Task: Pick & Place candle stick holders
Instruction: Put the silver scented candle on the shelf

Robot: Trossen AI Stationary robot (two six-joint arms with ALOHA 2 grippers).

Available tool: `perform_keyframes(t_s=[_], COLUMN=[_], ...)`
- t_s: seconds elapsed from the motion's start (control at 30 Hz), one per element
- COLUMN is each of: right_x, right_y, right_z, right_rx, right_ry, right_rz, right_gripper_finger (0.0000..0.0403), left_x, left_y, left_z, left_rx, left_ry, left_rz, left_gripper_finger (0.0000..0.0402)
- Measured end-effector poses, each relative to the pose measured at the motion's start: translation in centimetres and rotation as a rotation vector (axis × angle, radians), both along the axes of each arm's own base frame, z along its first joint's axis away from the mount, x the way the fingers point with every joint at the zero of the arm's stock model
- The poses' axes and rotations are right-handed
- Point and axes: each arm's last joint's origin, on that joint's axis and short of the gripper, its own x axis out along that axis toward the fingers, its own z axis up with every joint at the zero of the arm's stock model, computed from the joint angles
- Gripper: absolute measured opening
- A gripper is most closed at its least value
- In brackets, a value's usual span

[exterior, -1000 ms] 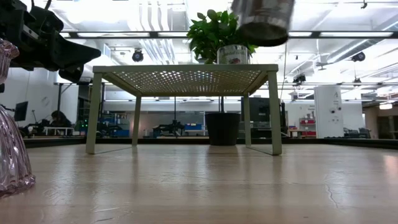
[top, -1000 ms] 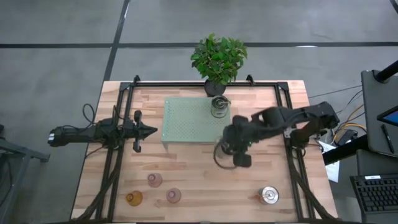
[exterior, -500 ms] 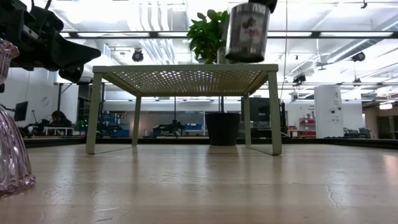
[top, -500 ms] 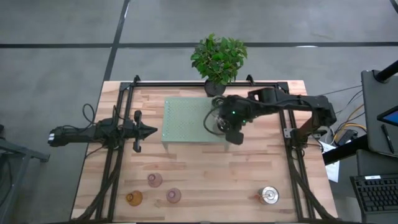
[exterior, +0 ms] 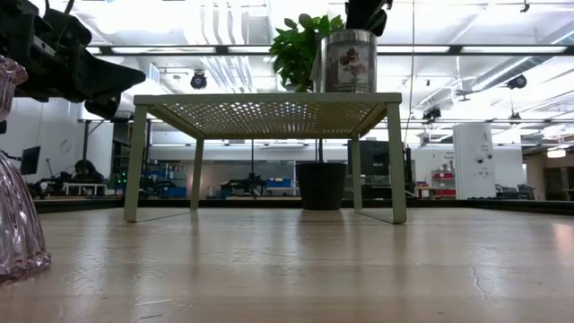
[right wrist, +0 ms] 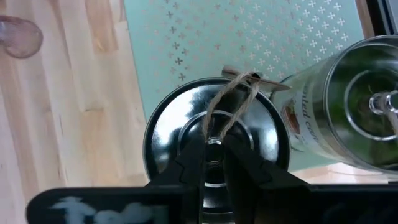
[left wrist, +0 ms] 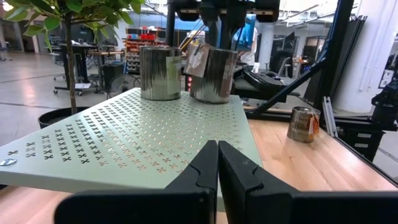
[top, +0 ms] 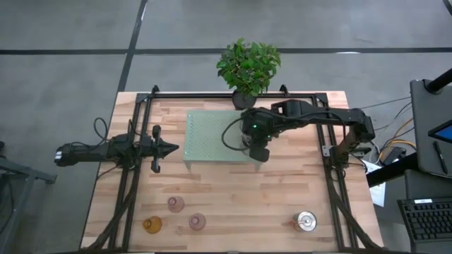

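My right gripper (top: pixel 254 141) is shut on a shiny silver holder (exterior: pixel 348 61) with a twine tag, at the right part of the pale green perforated stand (top: pixel 212 137). A second silver holder (left wrist: pixel 160 73) stands on the stand just beyond it. The third silver holder (top: pixel 305 221) stands on the table at the near right. Two pinkish glass holders (top: pixel 175 204), (top: pixel 197 221) and the amber one (top: pixel 151 224) stand at the near left. My left gripper (top: pixel 174 148) is shut and empty, level, just left of the stand. My right gripper pinches the small post in the middle of the holder's cup (right wrist: pixel 213 142) between its two fingers. The fingers (right wrist: pixel 194 158) come from above, pointing down into the cup. The holder (left wrist: pixel 213 74) is upright, its base at the stand's top; whether it rests there I cannot tell.
A leafy plant in a black pot (top: pixel 248 65) stands at the table's far edge behind the stand. Black frame rails (top: pixel 131 176) run along both sides of the table. Bare wood lies between the stand and the near holders.
My right gripper has carried the silver holder from beside the stand's near right corner toward the far edge and a little left, over the stand, and down. The holder has come down from just above the stand to its top, beside the other silver holder.
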Motion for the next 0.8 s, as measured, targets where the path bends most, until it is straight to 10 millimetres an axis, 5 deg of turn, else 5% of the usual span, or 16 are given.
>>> perform_keyframes(t_s=[0.8], right_x=[0.66], right_y=[-0.25], right_z=[-0.18], right_rx=[-0.046], right_ry=[-0.03], right_rz=[0.024], right_gripper_finger=[0.0069], left_x=[0.0], left_y=[0.0], left_z=[0.0], left_rx=[0.0], left_ry=[0.0], left_rz=[0.0], left_gripper_finger=[0.001])
